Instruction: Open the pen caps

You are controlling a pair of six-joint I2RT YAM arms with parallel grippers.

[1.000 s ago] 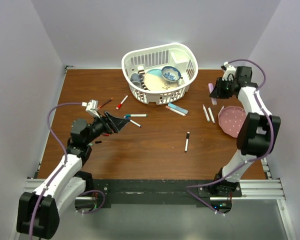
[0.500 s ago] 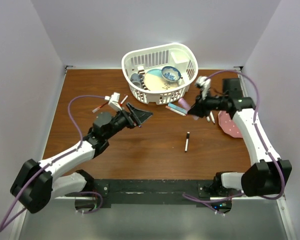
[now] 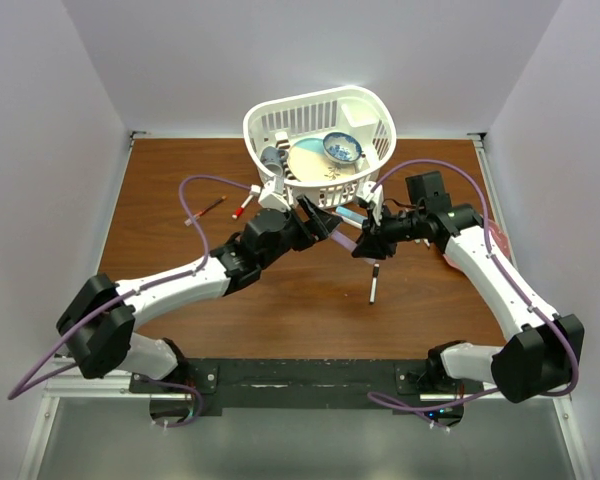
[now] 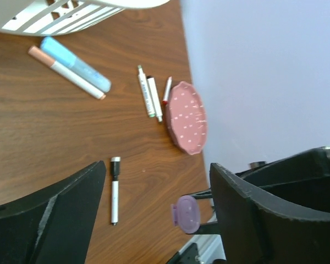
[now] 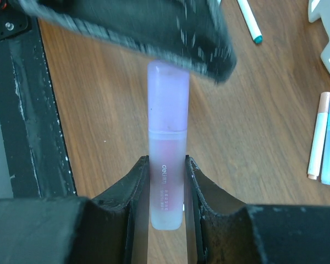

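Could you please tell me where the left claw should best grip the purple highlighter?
On its cap, the free section past the seam, coming end-on from the tip: the right claw clamps the barrel, and the open left claw faces that end.

The purple highlighter (image 5: 167, 137) reads "deli" (smaller print below unreadable).

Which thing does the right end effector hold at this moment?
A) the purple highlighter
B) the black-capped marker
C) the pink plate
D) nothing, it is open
A: in the right wrist view the right end effector is shut on the frosted barrel of the purple highlighter, with its cap pointing away. The black-capped marker and the pink plate lie on the table.
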